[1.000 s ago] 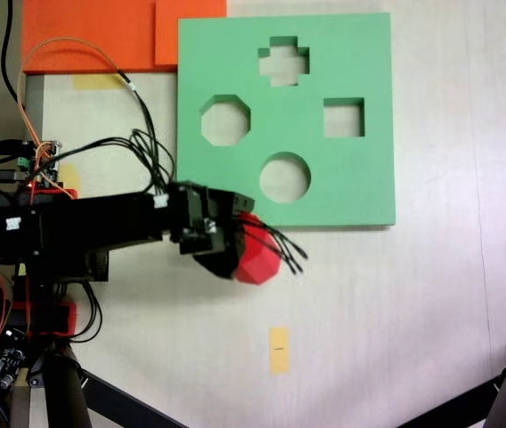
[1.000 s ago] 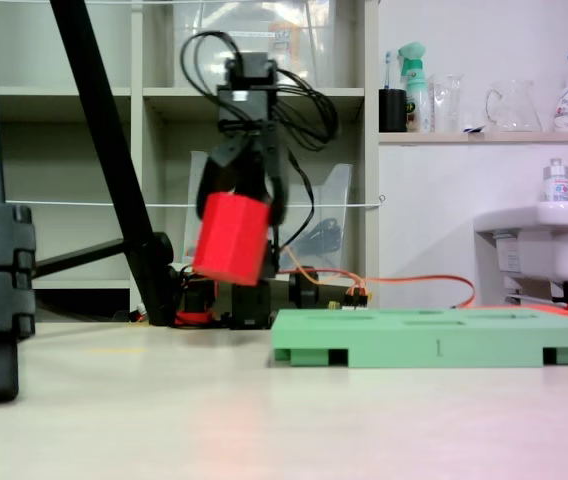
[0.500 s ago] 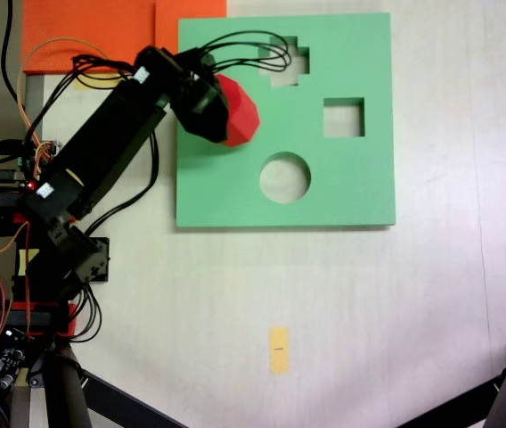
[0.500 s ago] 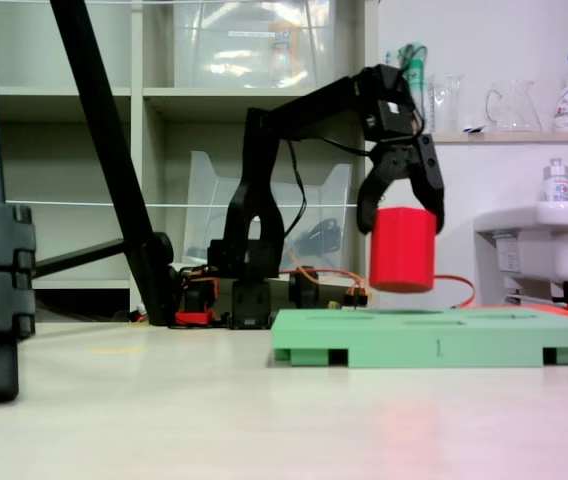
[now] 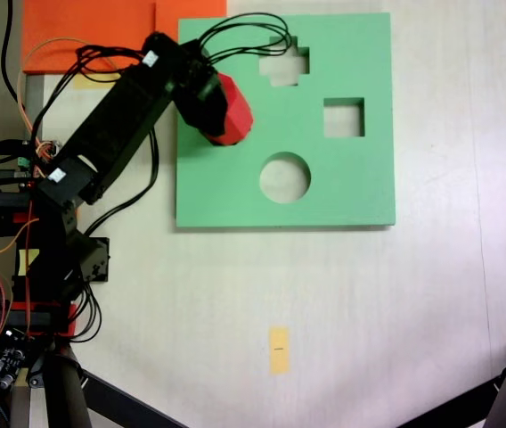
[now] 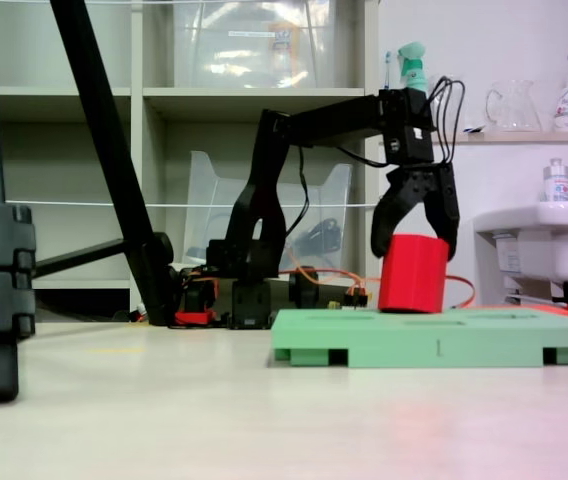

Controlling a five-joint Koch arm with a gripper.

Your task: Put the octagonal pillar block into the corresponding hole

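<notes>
Pale and smooth, the table carried a flat green square foam board toward 12 o'clock in the fixed view from above. That view showed a cross-shaped cutout near the board's far edge, a square cutout at about 3 o'clock from the board's centre, and a round cutout toward 6 o'clock; pale table surface showed through all three. The octagonal pillar block, bright red foam with flat facets, sat over the board's 9 o'clock region with the black arm reaching in from the lower left, and the eight-sided hole beneath it was covered, so I cannot tell how far the block had entered. An orange foam sheet lay at the upper left corner, and a small yellow tape strip lay on the table at 6 o'clock. From the low side view the green board appeared as a thick slab with dark notches along its front edge, and the red block stood upright with its base at the board's top surface. There the jaws straddled the block's upper part, curved fingers down either side, pinching it. Behind stood shelves with clear plastic bins, bottles on a ledge at 2 o'clock, and a black tripod leg at 10 o'clock.
</notes>
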